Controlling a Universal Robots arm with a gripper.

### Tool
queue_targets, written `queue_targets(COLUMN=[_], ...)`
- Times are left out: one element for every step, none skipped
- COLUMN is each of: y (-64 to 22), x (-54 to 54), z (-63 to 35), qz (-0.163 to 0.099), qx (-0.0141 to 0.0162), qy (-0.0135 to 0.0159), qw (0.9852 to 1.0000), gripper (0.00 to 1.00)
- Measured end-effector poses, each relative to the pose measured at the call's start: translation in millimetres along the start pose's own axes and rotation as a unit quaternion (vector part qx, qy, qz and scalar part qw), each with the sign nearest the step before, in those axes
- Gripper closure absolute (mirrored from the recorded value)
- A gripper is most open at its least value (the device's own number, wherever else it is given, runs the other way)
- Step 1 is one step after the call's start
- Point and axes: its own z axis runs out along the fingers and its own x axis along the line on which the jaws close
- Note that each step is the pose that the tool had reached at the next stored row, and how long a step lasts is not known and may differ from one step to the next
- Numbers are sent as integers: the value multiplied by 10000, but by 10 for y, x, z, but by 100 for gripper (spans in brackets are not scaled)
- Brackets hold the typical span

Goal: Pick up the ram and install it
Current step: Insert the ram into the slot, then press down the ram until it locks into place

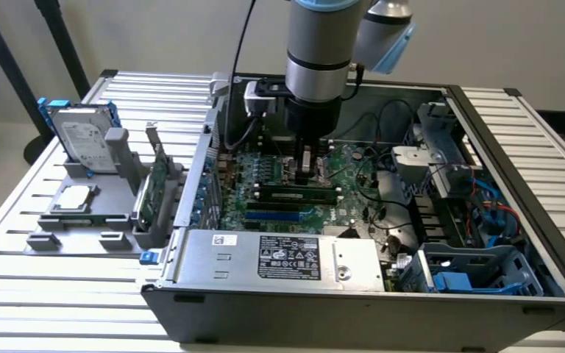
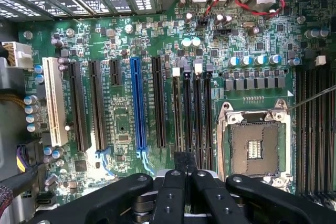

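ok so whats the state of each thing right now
ram, gripped, low over the motherboard
pincer, shut on the ram
computer case, side open
cpu socket, empty
hard drive, upright in the rack outside the case

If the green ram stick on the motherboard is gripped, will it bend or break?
The ram is a thin flat circuit board, so probably stiff and light. Its exposed dark chips suggest it is fragile; squeezing hard may damage it.
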Motion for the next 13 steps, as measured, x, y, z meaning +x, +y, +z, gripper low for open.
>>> queue_targets(y=[-2, -2, -2, -2, -2, -2, -2, -2, -2, -2, -2, -1, -2], x=[0, 0, 0, 0, 0, 0, 0, 0, 0, 0, 0, 0, -1], z=[-1, 0, 0, 0, 0, 0, 0, 0, 0, 0, 0, 0, 5], qz=[0, 0, 0, 0, 0, 0, 0, 0, 0, 0, 0, 0, 0], qx=[-5, -5, -6, -5, -5, -5, -5, -5, -5, -5, -5, -5, -5], qy=[1, 1, 1, 0, 0, 0, 0, 1, 0, 0, 1, 1, 0], qw=[10000, 10000, 10000, 10000, 10000, 10000, 10000, 10000, 10000, 10000, 10000, 10000, 10000], gripper=[89, 89, 89, 89, 89, 89, 89, 89, 89, 89, 89, 89, 89])
